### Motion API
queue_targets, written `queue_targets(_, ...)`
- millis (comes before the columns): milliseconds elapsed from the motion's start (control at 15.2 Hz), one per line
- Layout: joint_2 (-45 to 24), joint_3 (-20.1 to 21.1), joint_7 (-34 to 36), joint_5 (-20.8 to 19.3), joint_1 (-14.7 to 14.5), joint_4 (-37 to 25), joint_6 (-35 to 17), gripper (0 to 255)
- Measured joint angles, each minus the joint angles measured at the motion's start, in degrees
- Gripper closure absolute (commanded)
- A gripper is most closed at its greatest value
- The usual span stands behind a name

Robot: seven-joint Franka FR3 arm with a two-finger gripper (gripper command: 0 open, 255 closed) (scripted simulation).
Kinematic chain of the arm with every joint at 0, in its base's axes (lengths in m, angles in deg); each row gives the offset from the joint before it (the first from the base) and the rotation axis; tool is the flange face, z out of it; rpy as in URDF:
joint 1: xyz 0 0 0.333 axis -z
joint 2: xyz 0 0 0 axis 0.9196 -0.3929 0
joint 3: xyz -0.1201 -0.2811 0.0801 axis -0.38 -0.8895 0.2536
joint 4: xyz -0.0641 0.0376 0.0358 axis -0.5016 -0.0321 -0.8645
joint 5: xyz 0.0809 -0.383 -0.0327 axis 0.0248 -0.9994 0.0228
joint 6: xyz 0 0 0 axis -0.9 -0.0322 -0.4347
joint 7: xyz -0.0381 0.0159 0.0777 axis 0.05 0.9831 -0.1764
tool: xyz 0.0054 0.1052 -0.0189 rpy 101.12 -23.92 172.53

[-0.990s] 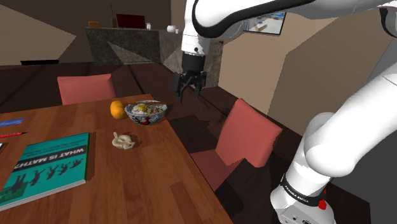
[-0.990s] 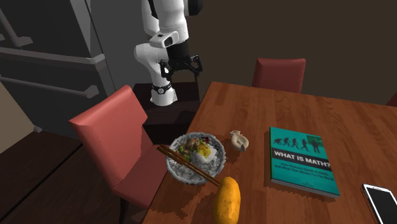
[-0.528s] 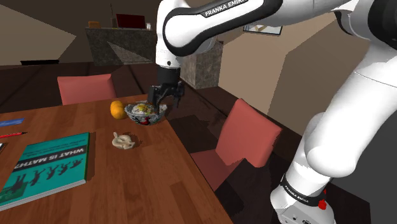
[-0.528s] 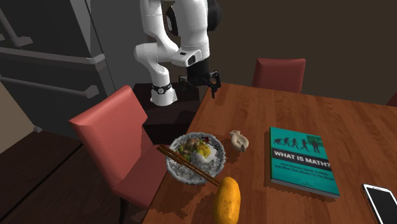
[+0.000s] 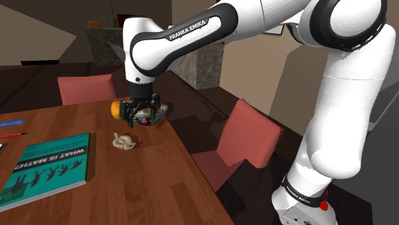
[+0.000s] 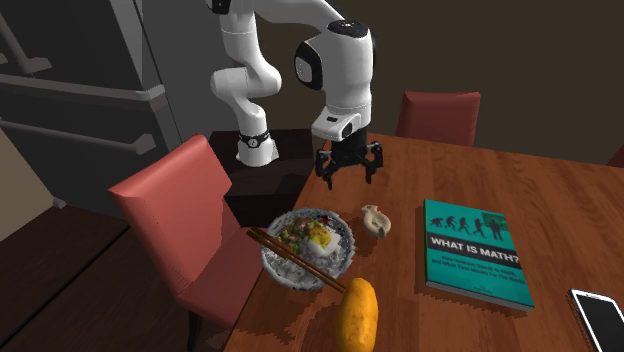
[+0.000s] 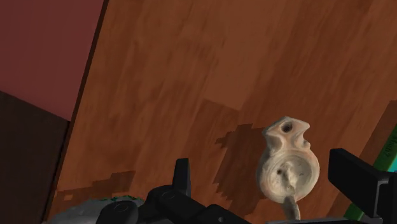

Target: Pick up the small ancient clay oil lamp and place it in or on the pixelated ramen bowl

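The small beige clay lamp lies on the wooden table, a short way from the ramen bowl. That patterned bowl holds noodles, an egg and chopsticks. In the shoulder view the bowl is partly hidden behind my gripper. My gripper hangs open over the table, above the lamp and apart from it. In the wrist view the lamp lies ahead between my spread fingers, nearer the right one, untouched.
An orange fruit lies beside the bowl. A teal book and a phone lie further along the table. Red chairs stand at the table's sides.
My gripper has swung from beside the table to over it and come down towards the lamp. It has stayed open. Lamp and bowl have not moved.
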Motion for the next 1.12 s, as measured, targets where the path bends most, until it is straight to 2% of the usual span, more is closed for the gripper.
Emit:
queue_targets(396,-14.01,0.03,5.30,-6.13,-4.54,-13.63,0.54,0)
queue_targets(1122,-17.97,-0.53,6.34,-7.67,-5.56,-13.14,-3.74,0)
